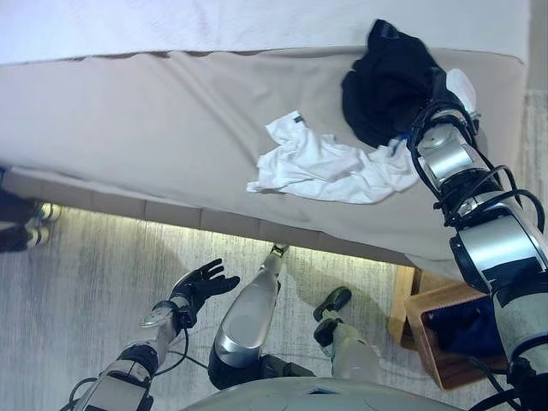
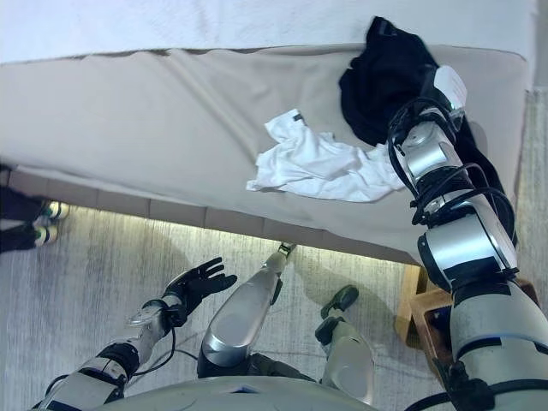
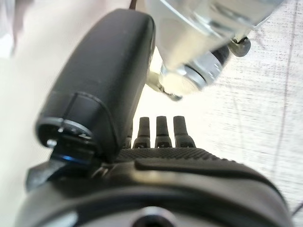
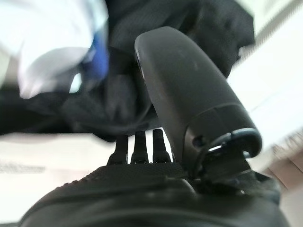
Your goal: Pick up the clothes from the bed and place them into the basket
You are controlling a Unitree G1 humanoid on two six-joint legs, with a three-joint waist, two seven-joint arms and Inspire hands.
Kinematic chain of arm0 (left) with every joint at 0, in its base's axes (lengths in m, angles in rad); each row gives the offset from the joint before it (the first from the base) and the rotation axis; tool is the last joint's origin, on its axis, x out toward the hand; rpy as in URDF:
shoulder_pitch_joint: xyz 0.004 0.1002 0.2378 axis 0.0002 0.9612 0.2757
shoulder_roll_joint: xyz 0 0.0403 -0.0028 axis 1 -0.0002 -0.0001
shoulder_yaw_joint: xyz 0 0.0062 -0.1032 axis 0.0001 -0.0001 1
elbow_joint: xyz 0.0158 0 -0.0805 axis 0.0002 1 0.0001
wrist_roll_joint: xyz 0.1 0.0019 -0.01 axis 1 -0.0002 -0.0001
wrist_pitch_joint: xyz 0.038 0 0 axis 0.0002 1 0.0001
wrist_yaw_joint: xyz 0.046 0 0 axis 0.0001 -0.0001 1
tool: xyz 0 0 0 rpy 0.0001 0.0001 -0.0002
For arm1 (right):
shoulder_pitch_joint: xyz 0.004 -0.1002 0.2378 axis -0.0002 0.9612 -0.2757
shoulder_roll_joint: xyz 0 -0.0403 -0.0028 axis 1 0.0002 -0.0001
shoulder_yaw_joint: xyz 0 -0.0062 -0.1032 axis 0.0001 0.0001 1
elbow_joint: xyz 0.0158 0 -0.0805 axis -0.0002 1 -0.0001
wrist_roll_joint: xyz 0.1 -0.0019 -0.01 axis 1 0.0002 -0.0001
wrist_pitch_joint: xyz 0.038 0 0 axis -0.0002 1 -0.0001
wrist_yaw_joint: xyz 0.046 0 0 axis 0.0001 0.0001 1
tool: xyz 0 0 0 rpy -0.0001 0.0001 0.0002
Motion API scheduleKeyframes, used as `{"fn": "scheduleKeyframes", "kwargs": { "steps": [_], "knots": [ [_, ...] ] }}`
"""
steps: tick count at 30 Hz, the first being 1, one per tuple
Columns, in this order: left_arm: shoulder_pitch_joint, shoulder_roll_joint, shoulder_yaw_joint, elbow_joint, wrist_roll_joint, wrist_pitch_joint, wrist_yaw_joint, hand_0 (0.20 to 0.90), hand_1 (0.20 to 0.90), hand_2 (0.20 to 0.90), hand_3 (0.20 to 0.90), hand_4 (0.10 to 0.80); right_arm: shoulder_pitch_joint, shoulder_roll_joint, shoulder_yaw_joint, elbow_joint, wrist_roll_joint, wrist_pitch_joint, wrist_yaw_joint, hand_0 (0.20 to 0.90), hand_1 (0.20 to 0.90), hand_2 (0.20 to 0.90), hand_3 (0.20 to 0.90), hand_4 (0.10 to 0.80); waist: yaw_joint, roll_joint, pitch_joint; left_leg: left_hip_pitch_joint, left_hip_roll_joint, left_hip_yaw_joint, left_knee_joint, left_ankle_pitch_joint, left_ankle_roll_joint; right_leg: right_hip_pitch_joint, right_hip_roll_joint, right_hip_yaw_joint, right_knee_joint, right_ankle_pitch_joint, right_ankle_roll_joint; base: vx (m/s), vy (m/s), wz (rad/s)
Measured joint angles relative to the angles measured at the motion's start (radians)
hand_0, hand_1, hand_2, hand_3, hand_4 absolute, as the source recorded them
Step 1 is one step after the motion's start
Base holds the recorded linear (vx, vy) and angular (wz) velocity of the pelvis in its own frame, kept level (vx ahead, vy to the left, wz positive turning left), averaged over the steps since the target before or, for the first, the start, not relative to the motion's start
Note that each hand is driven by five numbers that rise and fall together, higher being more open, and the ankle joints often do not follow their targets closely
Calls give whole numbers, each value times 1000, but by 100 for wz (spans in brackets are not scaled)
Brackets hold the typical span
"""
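A black garment (image 1: 385, 81) lies bunched at the far right of the beige bed (image 1: 154, 120). A crumpled white garment (image 1: 325, 167) lies beside it, nearer the bed's front edge. My right hand (image 1: 461, 87) reaches over the bed and moves above the black garment's right side. In the right wrist view its fingers (image 4: 136, 147) run straight toward the dark cloth (image 4: 199, 28) with the thumb raised, so it is open. My left hand (image 1: 199, 282) hangs low over the floor, open and holding nothing. A wooden basket (image 1: 419, 334) stands on the floor at lower right.
Dark cloth (image 1: 467, 330) lies inside the basket. A person's shoes (image 1: 26, 224) show by the bed's left end. White bedding (image 1: 214, 26) covers the far side of the bed. Light wooden floor (image 1: 103, 291) runs along the bed's front edge.
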Motion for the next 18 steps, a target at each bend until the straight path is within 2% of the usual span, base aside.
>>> {"fn": "scheduleKeyframes", "kwargs": {
  "steps": [3, 5, 9, 10, 12, 14, 18],
  "knots": [
    [3, -1, 0, -1, -1, -4, -14, 900, 900, 900, 900, 800, -31, 8, 0, 62, 6, 36, -3, 900, 900, 900, 900, 800, 26, -1, 2, -44, -7, -16, 30, -1, -1, -31, -9, -21, 29, -6, 8, -9, 56, 16],
    [8, -2, 0, -1, -10, -15, -26, 900, 900, 900, 900, 800, -56, 9, 0, 91, 8, 71, 2, 900, 900, 900, 900, 800, 34, -4, 4, -72, -9, -25, 50, -10, -12, -59, -14, -25, 58, -14, 8, 3, 23, 13],
    [13, -1, -1, -27, -23, -36, -37, 900, 900, 900, 900, 800, -101, 6, 3, 143, -2, 149, 51, 900, 900, 900, 900, 800, 48, -10, 9, -122, -11, -38, 78, -16, -10, -116, -29, -32, 128, -42, 5, -3, -52, 7],
    [14, 0, -1, -41, -31, -45, -37, 900, 900, 900, 900, 800, -119, -1, 7, 161, -2, 160, 71, 300, 300, 300, 200, 100, 48, -10, 9, -148, -11, -51, 90, -19, -9, -133, -28, -44, 141, -49, 7, 14, -115, 32],
    [14, 5, 0, -96, -40, -61, -37, 900, 900, 900, 900, 800, -146, -26, 7, 168, 5, 158, 55, 300, 300, 300, 200, 100, 49, -12, 9, -223, -7, -79, 111, -19, -9, -197, -26, -73, 174, -63, 4, -6, -93, 35],
    [14, 5, -2, -109, -40, -64, -36, 900, 900, 900, 900, 800, -149, -28, 5, 154, 41, 121, -20, 300, 300, 300, 200, 100, 49, -14, 10, -260, -4, -83, 129, -19, -9, -231, -28, -76, 194, -68, 0, -28, -48, 11],
    [40, 12, 0, -103, -39, -67, -30, 900, 900, 900, 900, 800, -144, -11, 1, 1, 119, 5, -202, 300, 300, 300, 200, 100, 39, -28, 18, -267, 7, -54, 142, -18, -9, -246, -24, -57, 201, -67, -1, -13, -61, -22]
  ]
}}
